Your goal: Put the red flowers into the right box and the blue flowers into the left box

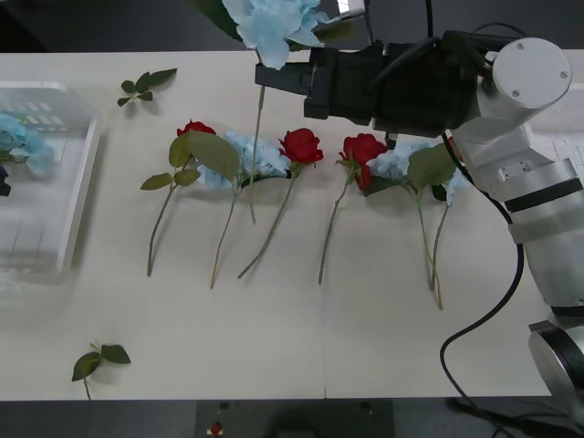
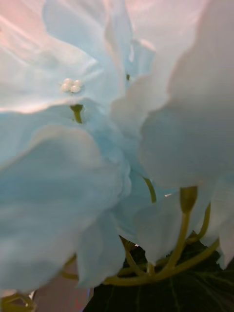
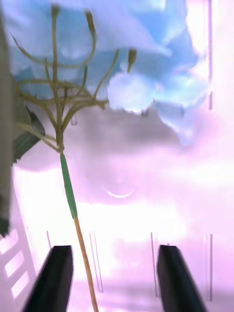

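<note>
I had the right gripper (image 1: 274,78) pinching a blue flower (image 1: 270,26) off the table's far edge for carrying to the left box (image 1: 78,196), where my left gripper (image 3: 114,278) was just letting go of another, jaws spread

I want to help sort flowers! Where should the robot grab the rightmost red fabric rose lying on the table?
Probably the bare middle of the red rose's thin green stem, coming straight down from above, fingers across it. It lies flat on the white table, with free space either side there; leaves crowd the bloom end.
</note>
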You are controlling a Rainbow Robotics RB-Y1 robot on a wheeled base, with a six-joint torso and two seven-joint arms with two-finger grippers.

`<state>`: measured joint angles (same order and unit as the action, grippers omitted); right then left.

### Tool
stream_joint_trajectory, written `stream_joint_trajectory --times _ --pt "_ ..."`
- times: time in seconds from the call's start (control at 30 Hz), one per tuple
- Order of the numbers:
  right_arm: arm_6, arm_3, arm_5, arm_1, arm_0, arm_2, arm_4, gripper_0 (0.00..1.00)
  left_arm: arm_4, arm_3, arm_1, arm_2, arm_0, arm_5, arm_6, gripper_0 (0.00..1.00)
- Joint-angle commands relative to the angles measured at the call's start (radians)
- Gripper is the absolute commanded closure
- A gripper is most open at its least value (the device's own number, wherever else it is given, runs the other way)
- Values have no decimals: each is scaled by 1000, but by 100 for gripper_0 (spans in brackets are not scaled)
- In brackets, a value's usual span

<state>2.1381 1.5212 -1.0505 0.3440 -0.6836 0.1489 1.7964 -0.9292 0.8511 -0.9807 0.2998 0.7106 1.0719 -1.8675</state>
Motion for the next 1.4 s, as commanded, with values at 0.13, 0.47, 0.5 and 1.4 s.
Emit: stream_joint_trajectory --times 0.13,0.47,0.5,1.4 --pt "57 23 37 -125 -27 -8 -54 100 -26 135 -19 -110 3 49 -10 0" --pt "65 20 78 -204 -27 -11 -112 100 -339 247 -18 -149 3 112 -194 0" --pt "65 20 80 -204 -27 -12 -117 100 -373 247 -18 -154 3 125 -211 0" --pt "75 2 109 -221 -27 -11 -109 100 -1185 157 172 -220 7 542 -559 0"
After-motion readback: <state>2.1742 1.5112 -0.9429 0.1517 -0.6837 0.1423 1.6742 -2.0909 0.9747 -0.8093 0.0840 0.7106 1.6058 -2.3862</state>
